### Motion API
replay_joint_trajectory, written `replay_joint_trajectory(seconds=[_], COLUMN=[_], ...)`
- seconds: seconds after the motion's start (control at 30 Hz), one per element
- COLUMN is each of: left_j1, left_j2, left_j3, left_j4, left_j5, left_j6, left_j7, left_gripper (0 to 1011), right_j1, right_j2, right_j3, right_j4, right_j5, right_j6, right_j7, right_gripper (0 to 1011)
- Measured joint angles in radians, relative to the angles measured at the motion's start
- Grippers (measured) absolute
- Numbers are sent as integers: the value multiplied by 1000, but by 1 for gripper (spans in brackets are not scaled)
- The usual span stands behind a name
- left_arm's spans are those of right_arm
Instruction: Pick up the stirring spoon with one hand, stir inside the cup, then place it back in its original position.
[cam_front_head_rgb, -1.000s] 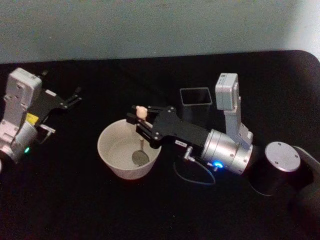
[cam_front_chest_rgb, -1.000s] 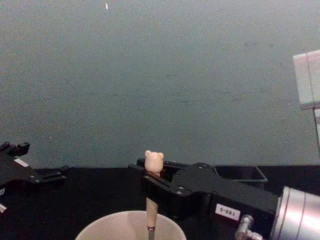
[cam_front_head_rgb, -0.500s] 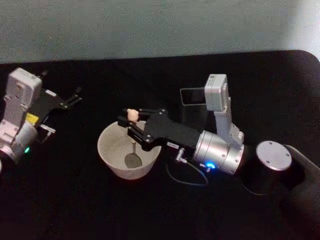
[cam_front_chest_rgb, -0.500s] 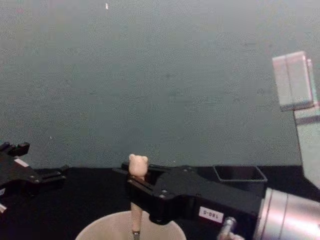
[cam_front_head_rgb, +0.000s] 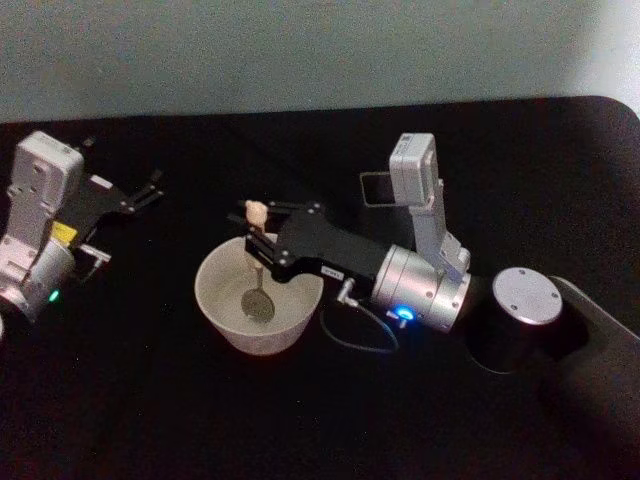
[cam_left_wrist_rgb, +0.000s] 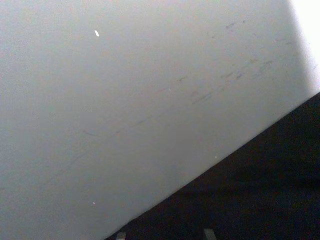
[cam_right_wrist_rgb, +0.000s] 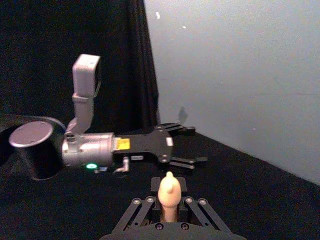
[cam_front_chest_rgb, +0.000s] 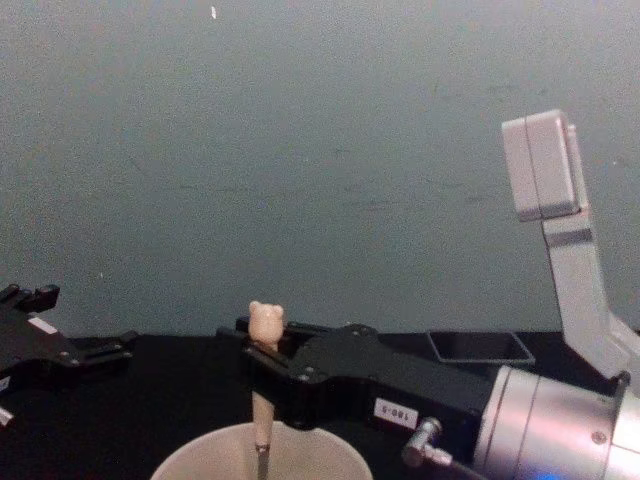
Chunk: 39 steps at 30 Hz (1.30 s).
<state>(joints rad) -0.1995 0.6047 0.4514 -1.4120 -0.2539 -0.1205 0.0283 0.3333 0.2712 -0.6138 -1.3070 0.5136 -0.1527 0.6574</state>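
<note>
Inside cup, stirring spoon upright, pinched between right fingers.

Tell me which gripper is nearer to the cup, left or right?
Right. The right gripper is over the cup, shut on the stirring spoon dipped inside it. The left gripper lies open, well off to the cup's left.

Right tool carried spoon leftward within cup.

A black table spreads out flat under my jaws and all around them, and far past them a plain pale wall stands up, with one tiny white speck high above them.
</note>
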Motion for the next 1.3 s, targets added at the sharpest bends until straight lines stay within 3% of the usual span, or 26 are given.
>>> replay_joint_trajectory(seconds=[0.27, 0.47, 0.9, 1.3], left_j1=[0, 0, 0, 0], left_j2=[0, 0, 0, 0], left_j3=[0, 0, 0, 0], left_j4=[0, 0, 0, 0], left_j5=[0, 0, 0, 0], left_j6=[0, 0, 0, 0], left_j7=[0, 0, 0, 0], left_gripper=[1001, 1001, 1001, 1001], right_j1=[15, 9, -45, -72], right_j2=[-14, -4, 40, 53], right_j3=[21, 36, 62, 47], right_j4=[37, 35, -35, -75], right_j5=[-14, -23, -19, -19], right_j6=[-11, -15, -15, -13], right_j7=[-24, -30, -27, -12], right_gripper=[187, 187, 187, 187])
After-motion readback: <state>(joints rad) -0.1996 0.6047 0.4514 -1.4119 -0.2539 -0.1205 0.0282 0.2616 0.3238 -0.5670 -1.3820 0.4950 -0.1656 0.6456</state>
